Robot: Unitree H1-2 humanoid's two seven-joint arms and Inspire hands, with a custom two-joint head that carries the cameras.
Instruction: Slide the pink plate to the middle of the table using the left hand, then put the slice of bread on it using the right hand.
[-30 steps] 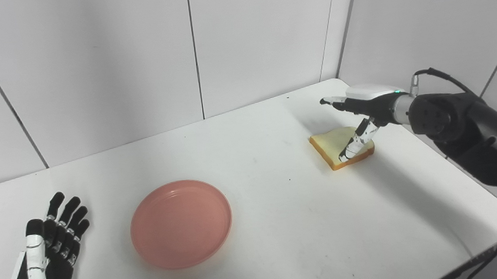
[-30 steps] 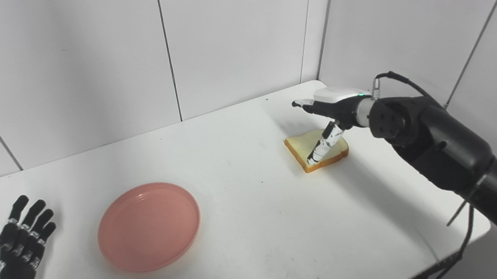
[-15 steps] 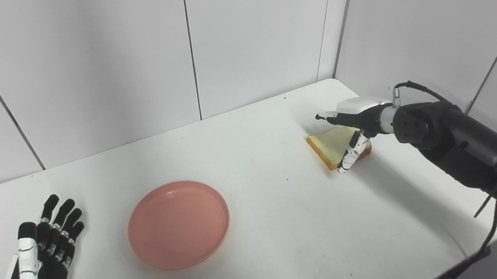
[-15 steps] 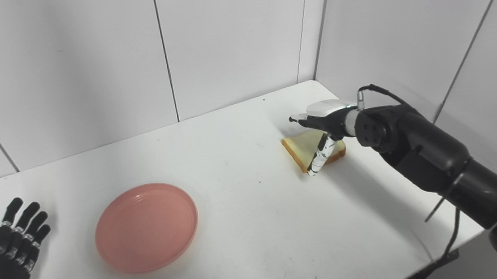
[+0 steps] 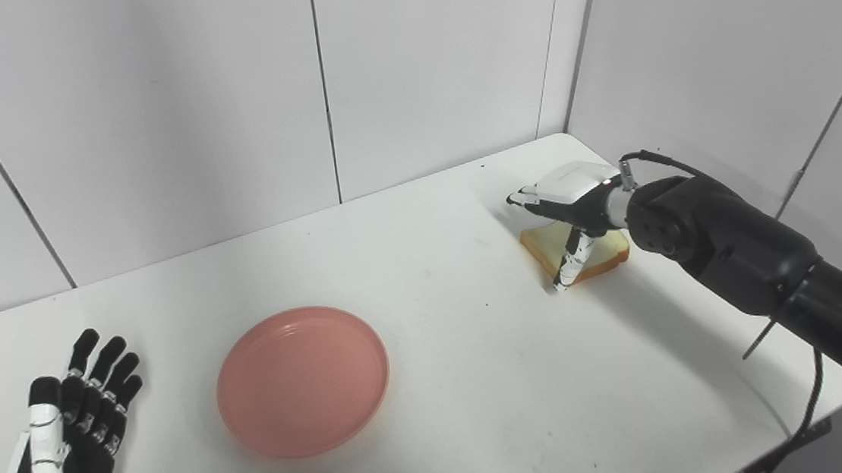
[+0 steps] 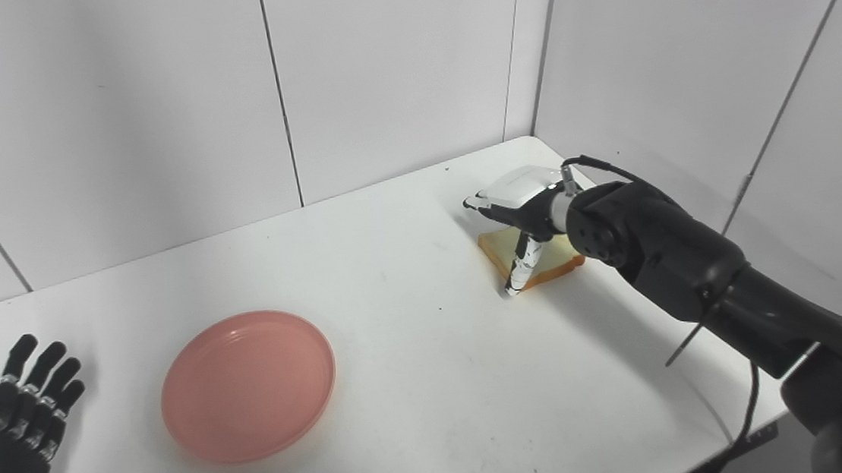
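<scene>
One pink plate [image 5: 302,381] sits on the white table [image 5: 482,414], left of the middle. One slice of bread [image 5: 594,252] lies far right. The right hand [image 5: 567,205] is spread over it, thumb down at its front edge, not holding it. The left hand [image 5: 66,443] rests open, holding nothing.

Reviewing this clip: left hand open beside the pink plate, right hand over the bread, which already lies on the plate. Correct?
Not quite. In the left eye view the bread lies on the table, far from the pink plate. The left hand is open; the right hand is over the bread.
</scene>
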